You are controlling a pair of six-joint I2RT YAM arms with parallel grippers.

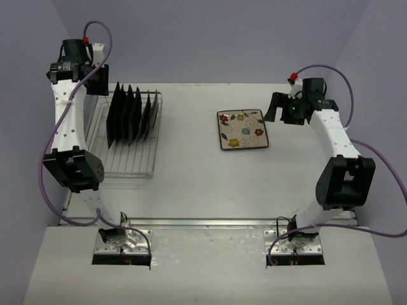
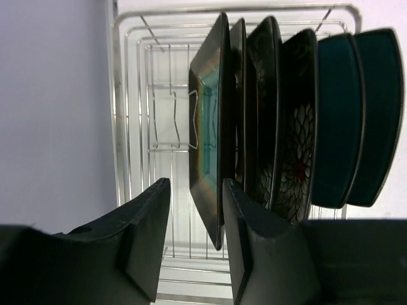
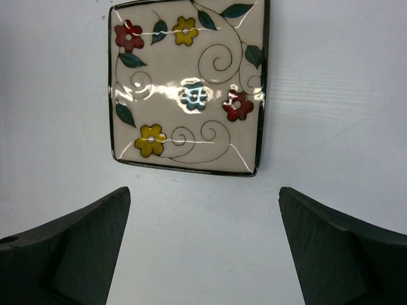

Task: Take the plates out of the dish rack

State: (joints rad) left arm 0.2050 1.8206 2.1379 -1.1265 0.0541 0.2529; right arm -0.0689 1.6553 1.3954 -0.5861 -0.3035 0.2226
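The silver wire dish rack [image 1: 127, 166] stands at the left of the table and holds several dark plates [image 1: 130, 114] upright on edge. My left gripper [image 1: 96, 81] hovers at the rack's far end. In the left wrist view the left gripper [image 2: 194, 216] is only partly open, and the near corner of the outermost dark plate [image 2: 206, 114] lies between its jaws without being clamped. A cream square plate with flowers [image 1: 241, 129] lies flat on the table. My right gripper [image 1: 275, 107] is open and empty just to its right. In the right wrist view it [image 3: 203, 190] is over bare table below that plate [image 3: 187, 89].
The rack's near half [image 2: 152, 127] holds no plates, only bare wires. White table surface [image 1: 203, 178] lies between the rack and the flowered plate. Purple cables loop beside both arms. Grey walls close in the left and back sides.
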